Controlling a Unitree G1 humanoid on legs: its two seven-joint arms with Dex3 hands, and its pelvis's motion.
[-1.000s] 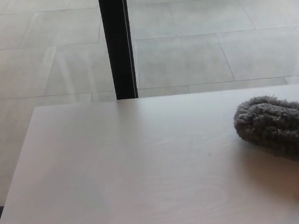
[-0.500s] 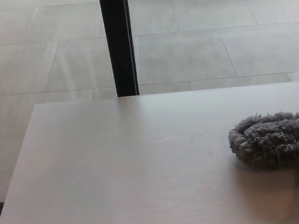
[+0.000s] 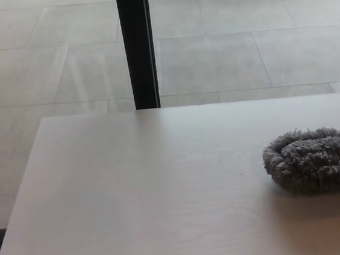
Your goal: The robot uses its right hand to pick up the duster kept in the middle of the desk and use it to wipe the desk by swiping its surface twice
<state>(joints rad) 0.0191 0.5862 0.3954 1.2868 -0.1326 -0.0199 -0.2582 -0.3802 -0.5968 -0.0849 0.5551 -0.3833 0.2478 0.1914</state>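
A grey fluffy duster (image 3: 317,161) lies flat on the pale wooden desk (image 3: 153,196) at the right side of the head view, its right end cut off by the picture's edge. Its handle is out of sight. Neither of my hands shows in this view, so whether one holds the duster beyond the edge cannot be told.
A black vertical post (image 3: 138,45) stands behind the desk's far edge, left of centre. Beyond it lies a grey tiled floor (image 3: 228,48). The desk's left edge runs diagonally down toward the bottom left corner.
A second ago the duster was tilted and raised at its left tip; it now lies level on the desk. Since half a second ago it has hardly moved. The camera shifted slightly.
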